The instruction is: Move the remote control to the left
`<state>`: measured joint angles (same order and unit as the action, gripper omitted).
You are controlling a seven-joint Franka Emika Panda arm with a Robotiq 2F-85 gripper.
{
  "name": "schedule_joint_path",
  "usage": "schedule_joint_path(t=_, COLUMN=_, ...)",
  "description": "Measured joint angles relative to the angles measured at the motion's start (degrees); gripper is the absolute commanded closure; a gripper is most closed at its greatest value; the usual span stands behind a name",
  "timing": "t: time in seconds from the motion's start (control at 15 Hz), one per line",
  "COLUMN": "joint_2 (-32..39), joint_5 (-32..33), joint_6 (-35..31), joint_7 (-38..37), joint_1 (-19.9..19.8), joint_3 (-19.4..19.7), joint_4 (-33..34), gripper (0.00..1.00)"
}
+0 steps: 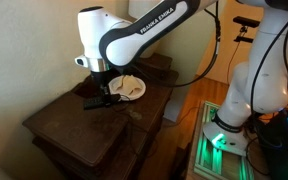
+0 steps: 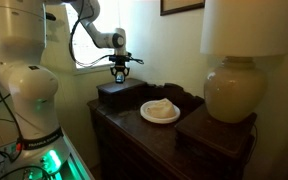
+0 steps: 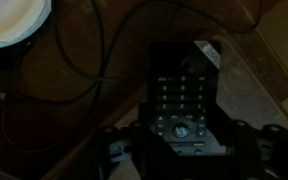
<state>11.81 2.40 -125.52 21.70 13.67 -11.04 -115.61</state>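
Right under the wrist camera, held above the dark wooden counter [image 3: 264,90]: remote control [image 3: 180,100], slim black bar with rows of faint buttons and a round pad at the near end. Looks lengthways toward the gripper [image 3: 184,150], near end tucked between the two fingers. The claw is actually pinching it, not just straddling it, dark as it is down there.

Going by an exterior view, gripper [image 1: 97,98] pointing straight down over the raised block at one end of the counter, close to its edge, with the white plate [image 1: 129,87] just beside it toward the middle. Same story from the opposite side: gripper [image 2: 120,70] hovering right above that box-like block, plate [image 2: 160,111] nearer the lamp [image 2: 232,88].

Guessing the carry step, not the grab anymore. Next move probably calls for a sideways shift left, steering clear of the cable [image 3: 84,60] looping nearby.
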Motion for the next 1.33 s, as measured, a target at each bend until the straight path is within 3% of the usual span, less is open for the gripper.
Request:
schedule_joint_path(t=0.6, joint_2=10.9, joint_5=2.6, joint_6=-0.4, joint_7=0.0, joint_1=0.6, joint_3=-1.4, joint_4=10.5, gripper=0.64)
schedule_joint_path(t=0.67, joint_2=11.6, joint_5=2.6, joint_6=-0.4, joint_7=0.0, joint_1=0.7, joint_3=-1.6, joint_4=11.1, gripper=0.47)
schedule_joint_path(t=0.73, joint_2=12.2, joint_5=2.7, joint_6=-0.4, joint_7=0.0, joint_1=0.8, joint_3=-1.7, joint_4=11.6, gripper=0.14)
schedule_joint_path(t=1.0, joint_2=13.2, joint_5=3.3, joint_6=-0.4, joint_7=0.0, joint_1=0.9, joint_3=-2.1, joint_4=12.9, gripper=0.00)
schedule_joint_path(t=1.33, joint_2=12.3, joint_5=4.8, joint_6=0.3, joint_7=-0.6, joint_1=1.2, joint_3=-2.1, joint_4=13.9, gripper=0.00)
